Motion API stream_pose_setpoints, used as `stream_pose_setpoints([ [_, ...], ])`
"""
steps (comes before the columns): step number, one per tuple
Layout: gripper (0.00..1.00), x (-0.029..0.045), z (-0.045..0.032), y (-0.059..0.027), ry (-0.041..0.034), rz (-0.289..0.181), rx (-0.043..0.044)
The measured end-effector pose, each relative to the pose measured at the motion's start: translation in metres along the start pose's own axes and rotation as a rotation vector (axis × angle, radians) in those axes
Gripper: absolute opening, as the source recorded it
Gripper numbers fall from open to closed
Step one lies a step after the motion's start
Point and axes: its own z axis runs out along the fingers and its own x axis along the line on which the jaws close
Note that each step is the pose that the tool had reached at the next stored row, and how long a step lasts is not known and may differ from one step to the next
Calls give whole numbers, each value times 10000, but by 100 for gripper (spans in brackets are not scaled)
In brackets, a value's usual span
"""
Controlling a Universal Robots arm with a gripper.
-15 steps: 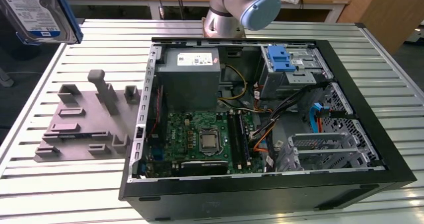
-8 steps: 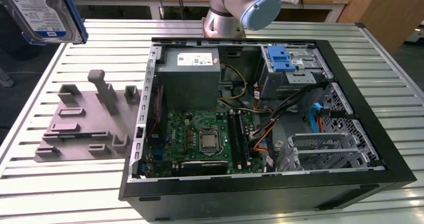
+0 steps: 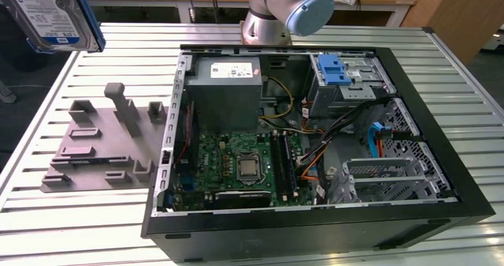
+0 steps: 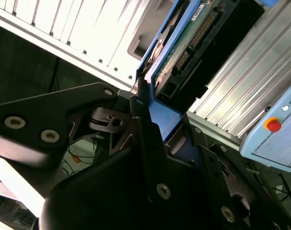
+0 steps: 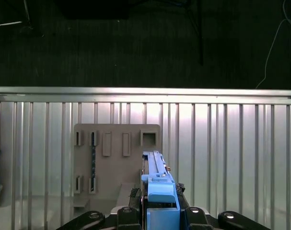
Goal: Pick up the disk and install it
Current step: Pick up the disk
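Disk: we are holding it raised off the table, at the exterior view's far left and well apart from the open computer case.
Handling: we are judging it stiff, dense and fairly heavy for its size, with smooth metal faces that could slip. The bare circuit board and its connector look fragile.
Hold: we are favouring the blue carrier frame and the long edges, and avoiding the board side.
Jaws: we are seeing them closed narrowly on the disk. The gripper is clamping one end of the frame, and the rest of the disk is sticking out beyond it.
Below: the disk is hanging edge-on above the grey fixture plate.
Case: the drive cage with its blue latch is sitting at the far corner.
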Motion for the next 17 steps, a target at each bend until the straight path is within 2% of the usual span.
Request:
stream_pose_setpoints([
  [17, 36, -1, -1, -150, 0, 2, 0],
])
